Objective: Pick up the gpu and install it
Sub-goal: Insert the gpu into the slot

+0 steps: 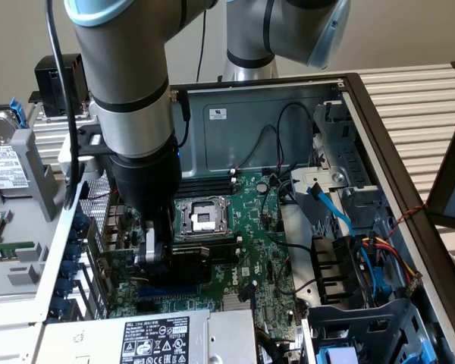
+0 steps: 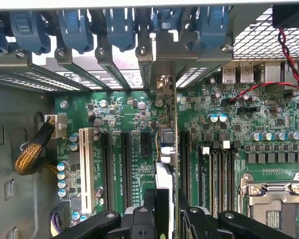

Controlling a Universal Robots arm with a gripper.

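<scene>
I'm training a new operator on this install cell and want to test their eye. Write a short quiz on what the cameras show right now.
1. True or false: the end effector grips the gpu.
2. The gpu is over: A the motherboard; B a desk drawer; C a keyboard.
3. What colour are the slot latches at the case's rear?
Key: 1 true; 2 A; 3 blue.

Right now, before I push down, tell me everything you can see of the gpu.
The gpu is a short card, black shroud on a thin green board, held on edge above the expansion slots of the motherboard. Its silver bracket end points to the rear slot openings of the case. The gripper clamps both faces. Whether it is seated, I cannot tell.
</scene>
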